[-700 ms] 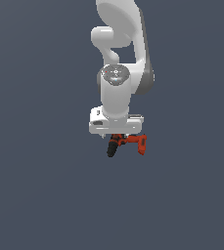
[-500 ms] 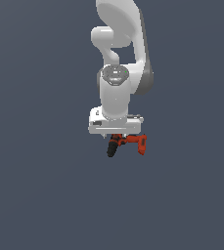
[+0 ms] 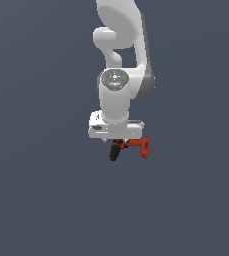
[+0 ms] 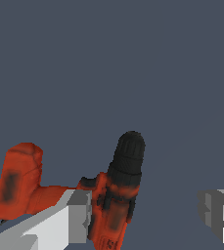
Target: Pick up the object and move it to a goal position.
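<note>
The object is a small red-orange drill (image 3: pixel 132 146) with a black nose and a blocky red handle end. It sits right under the white hand of my arm in the exterior view. My gripper (image 3: pixel 122 142) is still above it. In the wrist view the drill (image 4: pixel 114 205) lies between my fingers, its black nose pointing away from the hand. One finger (image 4: pixel 77 217) is over the drill's handle. The other finger (image 4: pixel 217 215) stands well apart from it with a wide gap. The gripper (image 4: pixel 147 216) is open.
The flat dark grey-blue surface (image 3: pixel 41 200) surrounds the drill on all sides. The white arm (image 3: pixel 123 45) rises straight above the hand. Nothing else shows in either view.
The hand has sunk slightly toward the drill. The drill itself has not moved.
</note>
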{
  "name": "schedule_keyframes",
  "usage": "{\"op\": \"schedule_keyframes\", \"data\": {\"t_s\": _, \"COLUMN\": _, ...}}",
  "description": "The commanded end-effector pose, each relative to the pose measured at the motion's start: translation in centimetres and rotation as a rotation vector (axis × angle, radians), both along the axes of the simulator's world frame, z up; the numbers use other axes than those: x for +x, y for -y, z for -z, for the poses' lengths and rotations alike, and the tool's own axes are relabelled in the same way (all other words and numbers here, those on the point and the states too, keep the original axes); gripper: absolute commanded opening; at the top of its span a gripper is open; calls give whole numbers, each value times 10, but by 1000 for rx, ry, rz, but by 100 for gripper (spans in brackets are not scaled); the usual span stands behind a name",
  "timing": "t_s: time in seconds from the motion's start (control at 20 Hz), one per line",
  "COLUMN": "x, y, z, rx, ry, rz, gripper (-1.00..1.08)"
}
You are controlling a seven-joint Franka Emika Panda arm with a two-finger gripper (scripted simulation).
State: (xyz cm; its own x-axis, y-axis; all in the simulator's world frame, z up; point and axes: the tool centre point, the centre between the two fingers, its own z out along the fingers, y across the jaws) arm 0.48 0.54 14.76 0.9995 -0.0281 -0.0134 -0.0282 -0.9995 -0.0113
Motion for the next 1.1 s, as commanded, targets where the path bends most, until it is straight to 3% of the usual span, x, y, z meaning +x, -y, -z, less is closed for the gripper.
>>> {"op": "schedule_keyframes", "data": {"t_s": 0.0, "x": 0, "y": 0, "z": 6, "rx": -2, "ry": -3, "rz": 14, "gripper": 68}}
{"op": "schedule_keyframes", "data": {"t_s": 0.7, "x": -6, "y": 1, "z": 74, "rx": -38, "ry": -29, "rz": 198, "gripper": 68}}
{"op": "schedule_keyframes", "data": {"t_s": 1.05, "x": -8, "y": 1, "z": 89, "rx": -47, "ry": -33, "rz": 237, "gripper": 68}}
